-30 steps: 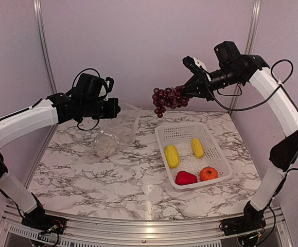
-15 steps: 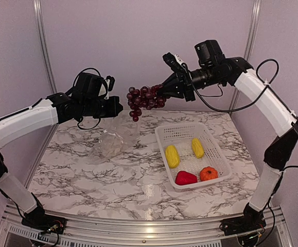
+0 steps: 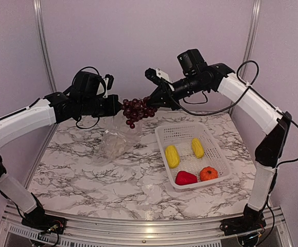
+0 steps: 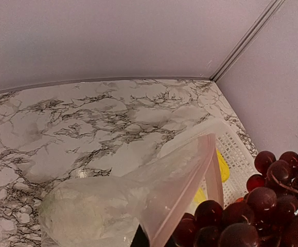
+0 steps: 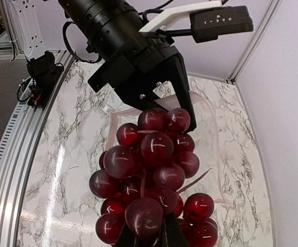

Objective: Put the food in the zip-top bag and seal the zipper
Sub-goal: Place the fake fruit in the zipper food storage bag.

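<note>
My left gripper point(image 3: 117, 107) is shut on the mouth edge of the clear zip-top bag point(image 3: 115, 143), which hangs down to the table. In the left wrist view the zipper point(image 4: 190, 188) runs as a pinkish strip along the open mouth, and a white cauliflower point(image 4: 87, 211) lies inside the bag point(image 4: 154, 180). My right gripper point(image 3: 150, 101) is shut on the dark purple grapes point(image 3: 136, 109) and holds them in the air right beside the left gripper, over the bag's mouth. In the right wrist view the grapes point(image 5: 154, 175) hide most of the bag point(image 5: 210, 134).
A white lattice basket point(image 3: 182, 125) stands right of the bag. It holds two yellow pieces point(image 3: 172, 156) point(image 3: 197, 147), a red pepper point(image 3: 185, 178) and an orange round fruit point(image 3: 208, 173). Walls close the table at the back and the sides.
My right arm has swung left with the grapes, from behind the basket to the bag's mouth beside the left gripper. The left arm has barely moved.
</note>
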Robot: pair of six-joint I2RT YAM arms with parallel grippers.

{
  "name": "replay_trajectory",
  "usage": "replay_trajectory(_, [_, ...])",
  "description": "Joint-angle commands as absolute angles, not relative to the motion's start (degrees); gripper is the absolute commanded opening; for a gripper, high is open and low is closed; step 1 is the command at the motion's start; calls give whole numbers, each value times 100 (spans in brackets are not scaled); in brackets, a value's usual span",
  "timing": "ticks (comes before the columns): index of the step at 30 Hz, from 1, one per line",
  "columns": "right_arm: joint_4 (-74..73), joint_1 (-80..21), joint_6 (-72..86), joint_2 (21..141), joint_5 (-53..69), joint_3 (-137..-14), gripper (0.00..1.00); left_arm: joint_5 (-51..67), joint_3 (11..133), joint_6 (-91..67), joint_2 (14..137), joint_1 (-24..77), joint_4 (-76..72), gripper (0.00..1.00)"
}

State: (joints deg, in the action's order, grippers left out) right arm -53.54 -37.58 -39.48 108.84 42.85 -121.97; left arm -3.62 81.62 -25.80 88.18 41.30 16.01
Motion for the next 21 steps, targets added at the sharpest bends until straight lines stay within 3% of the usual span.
replay_trajectory(1, [-5181,-4192,-4138,10996,3416,-12218,0,-249,8127,-2656,8617,4131,1358,0])
replay_trajectory(14, [-5086,-5346,-4990,11017,799,-11986,0,-114,8095,-2764,8758,4131,1319,0])
replay_trajectory(21, [-4765,-5541,-5244,11034,205,-12003,0,195,8085,-2854,8874,4131,1233,0])
